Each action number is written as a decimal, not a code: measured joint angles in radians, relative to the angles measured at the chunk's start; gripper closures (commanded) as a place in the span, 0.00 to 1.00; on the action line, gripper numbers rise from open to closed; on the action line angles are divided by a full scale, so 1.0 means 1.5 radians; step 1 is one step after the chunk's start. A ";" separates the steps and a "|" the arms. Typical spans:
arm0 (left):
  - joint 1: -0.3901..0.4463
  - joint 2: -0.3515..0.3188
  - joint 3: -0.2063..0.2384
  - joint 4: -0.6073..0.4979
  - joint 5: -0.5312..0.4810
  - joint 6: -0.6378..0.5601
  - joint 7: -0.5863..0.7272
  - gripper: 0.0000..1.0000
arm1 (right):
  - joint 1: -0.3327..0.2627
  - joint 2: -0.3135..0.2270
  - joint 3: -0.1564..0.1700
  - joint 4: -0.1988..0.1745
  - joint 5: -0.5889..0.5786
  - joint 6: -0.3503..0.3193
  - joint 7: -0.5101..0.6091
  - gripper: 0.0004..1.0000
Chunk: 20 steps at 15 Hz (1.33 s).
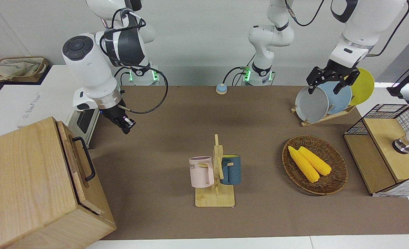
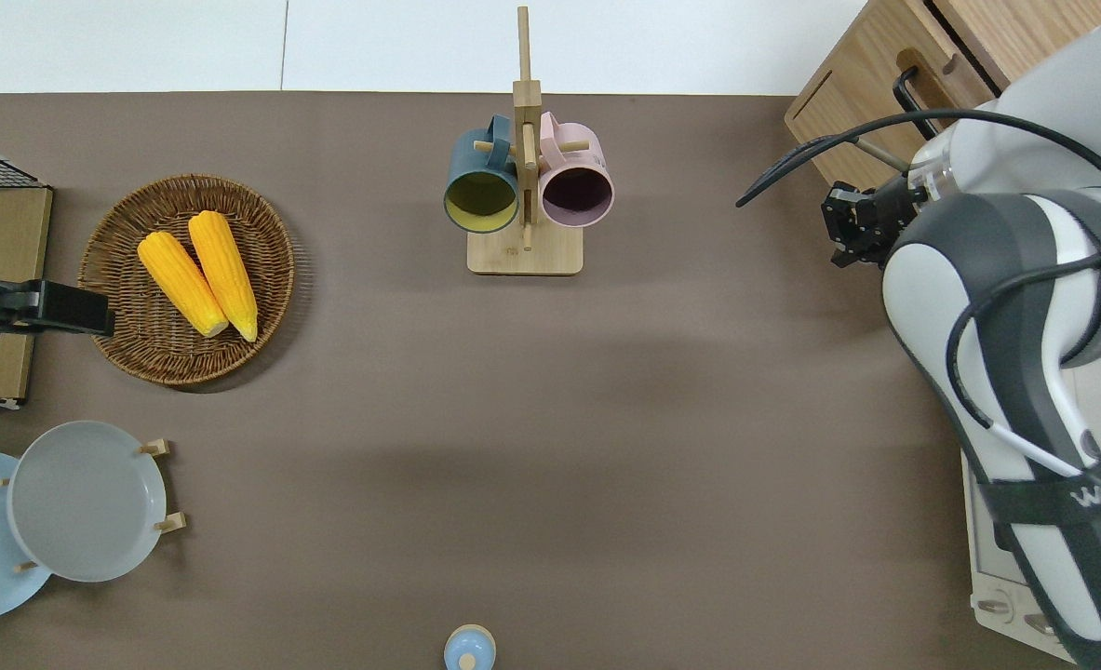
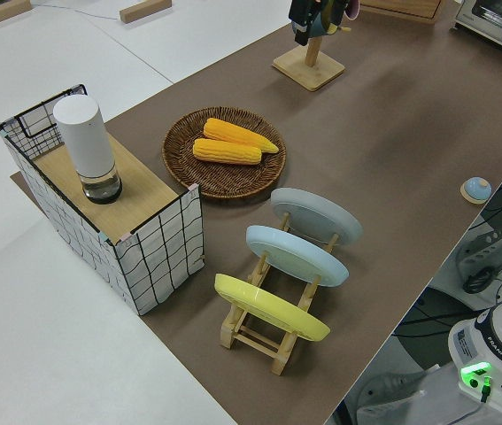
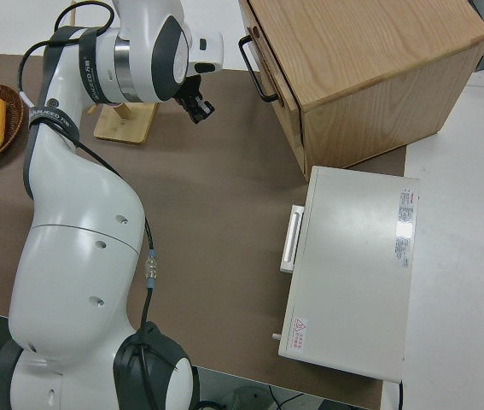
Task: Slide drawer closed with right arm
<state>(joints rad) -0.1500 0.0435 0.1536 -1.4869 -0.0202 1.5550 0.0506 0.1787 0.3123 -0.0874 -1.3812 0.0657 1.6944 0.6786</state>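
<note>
1. Front view: the drawer (image 1: 73,162) sat pushed into the wooden cabinet (image 1: 28,183) at the right arm's end of the table (image 1: 176,131), its black handle (image 1: 85,158) standing clear of the front; the right claw (image 1: 125,125) hung in the air, apart from the handle, holding nothing; whether its fingers were wide or narrow could not be told; the left arm was parked, its left claw (image 1: 328,86) with fingers spread.
2. Overhead view: the right claw (image 2: 850,226) was over the bare table just beside the cabinet (image 2: 862,84); the mug rack (image 2: 524,186) stood well apart.
3. Left side view: the corn basket (image 3: 224,152) and plate rack (image 3: 286,274) lay at the left arm's end.
4. Right side view: the right claw (image 4: 197,108) was apart from the handle (image 4: 257,67); the toaster oven (image 4: 352,265) sat nearer to the robots than the cabinet (image 4: 370,68).
</note>
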 measured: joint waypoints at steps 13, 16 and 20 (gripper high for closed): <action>0.000 0.000 0.000 0.000 0.000 0.000 0.000 0.00 | 0.007 -0.101 -0.003 0.001 -0.061 -0.141 -0.342 1.00; 0.000 0.000 0.000 0.000 0.000 0.000 0.000 0.00 | 0.006 -0.124 -0.005 0.001 -0.035 -0.165 -0.382 1.00; 0.000 0.000 0.000 0.000 0.000 0.000 0.000 0.00 | 0.007 -0.125 -0.008 0.000 -0.029 -0.166 -0.407 0.10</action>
<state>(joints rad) -0.1500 0.0435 0.1535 -1.4869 -0.0202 1.5550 0.0506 0.1887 0.1245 -0.0994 -1.3812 0.0219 1.4461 0.0686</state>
